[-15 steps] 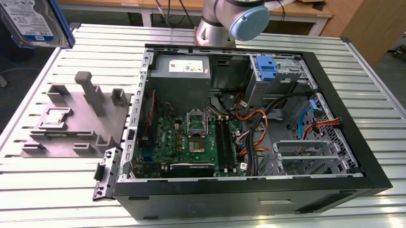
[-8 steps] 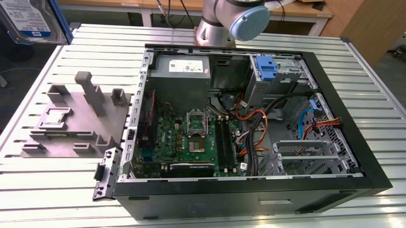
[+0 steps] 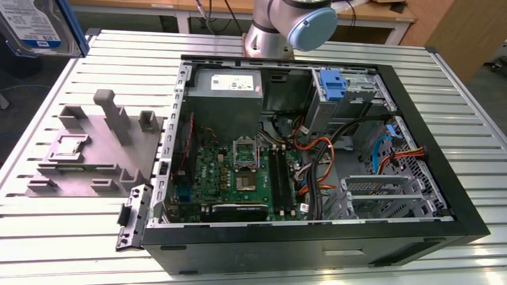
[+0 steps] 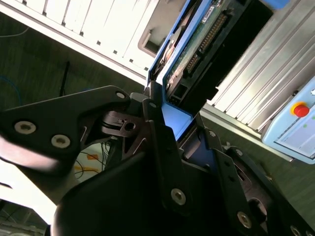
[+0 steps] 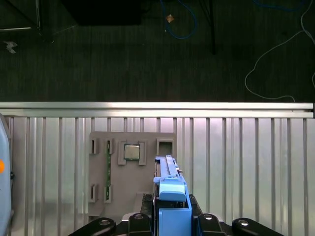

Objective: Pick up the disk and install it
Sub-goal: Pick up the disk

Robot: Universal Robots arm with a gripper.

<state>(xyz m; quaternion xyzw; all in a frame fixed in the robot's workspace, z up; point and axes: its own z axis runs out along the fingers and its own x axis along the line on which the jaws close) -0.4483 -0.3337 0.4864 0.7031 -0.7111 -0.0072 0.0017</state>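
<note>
Print on the disk [image 3: 35,27] label is unreadable.

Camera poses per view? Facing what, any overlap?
Exterior view: above the table, looking down into the PC case; arm shows.
First wrist view: on the wrist, facing down at the grey fixture; end effector shut on the disk.
Second wrist view: on the wrist, close along the fingers at the disk.
All share the disk.

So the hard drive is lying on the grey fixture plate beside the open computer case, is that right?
Not quite: the hard drive is clamped in the tool, raised off the grey fixture plate, as the first wrist view shows. The plate does sit beside the open computer case.
</note>
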